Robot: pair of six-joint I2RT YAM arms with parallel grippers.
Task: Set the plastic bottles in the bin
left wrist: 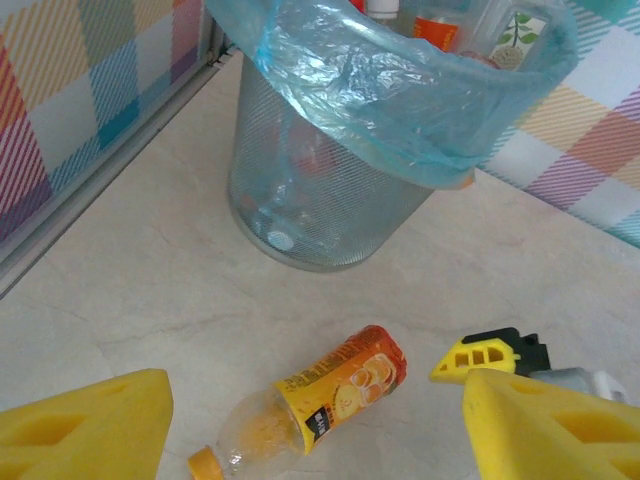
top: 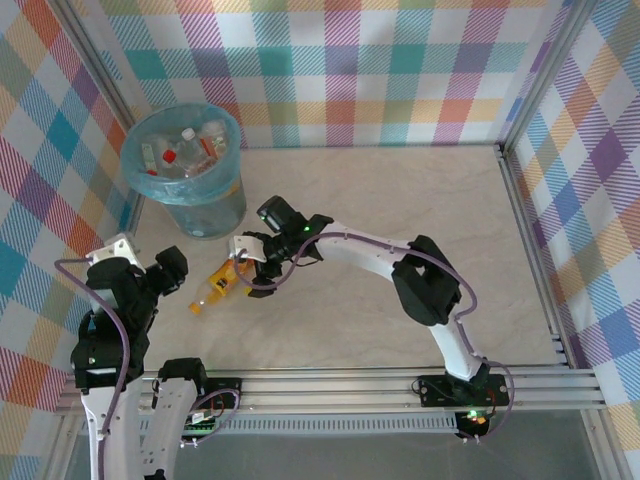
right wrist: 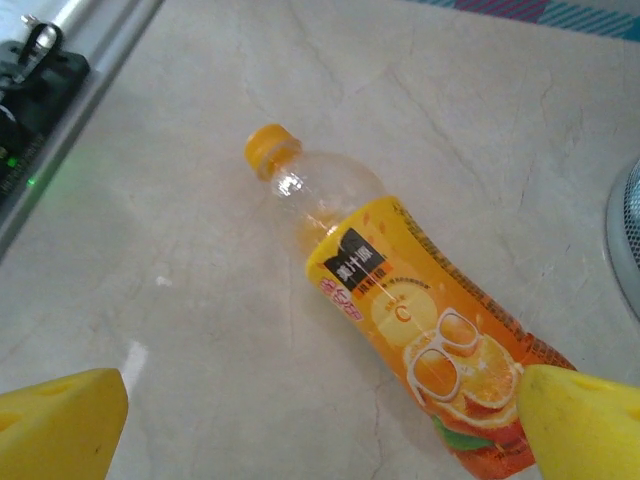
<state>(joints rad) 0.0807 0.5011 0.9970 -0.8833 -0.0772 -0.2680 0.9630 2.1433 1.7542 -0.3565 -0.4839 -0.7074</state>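
One plastic bottle [top: 219, 286] with an orange label and orange cap lies on its side on the table, in front of the bin [top: 186, 172]. The bin is a round mesh bucket lined with a light blue bag and holds several bottles [top: 187, 150]. My right gripper [top: 241, 262] hovers open just over the lying bottle's base end. In the right wrist view the bottle [right wrist: 400, 300] lies between and beyond the yellow fingers [right wrist: 60, 425], untouched. My left gripper [top: 168, 268] stands open to the bottle's left. In its wrist view the bottle [left wrist: 335, 392] lies below the bin [left wrist: 330, 190].
Aluminium frame rails [top: 530, 250] and checked cloth walls close the table in on the left, far and right sides. The right gripper's yellow fingertip [left wrist: 480, 356] sits close to the bottle's base. The bin's mesh wall [right wrist: 625, 235] is at the right edge.
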